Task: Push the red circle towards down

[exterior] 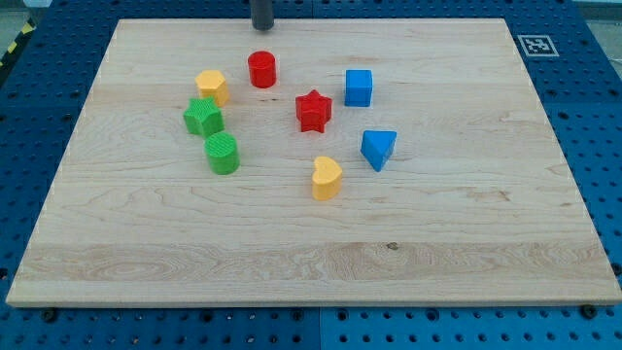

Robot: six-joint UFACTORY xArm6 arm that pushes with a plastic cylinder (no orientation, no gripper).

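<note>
The red circle (pixel 261 69) is a short red cylinder standing on the wooden board (pixel 466 224) near the view's top, left of centre. My tip (pixel 262 28) is the lower end of the dark rod at the view's top edge. It sits straight above the red circle in the view, a short gap apart and not touching it. A red star (pixel 313 111) lies below and to the right of the red circle.
A yellow hexagon (pixel 211 87), a green star (pixel 203 118) and a green cylinder (pixel 222 154) stand left of the red circle. A blue cube (pixel 359 87), a blue triangle (pixel 378 149) and a yellow heart (pixel 327 179) lie to the right and below.
</note>
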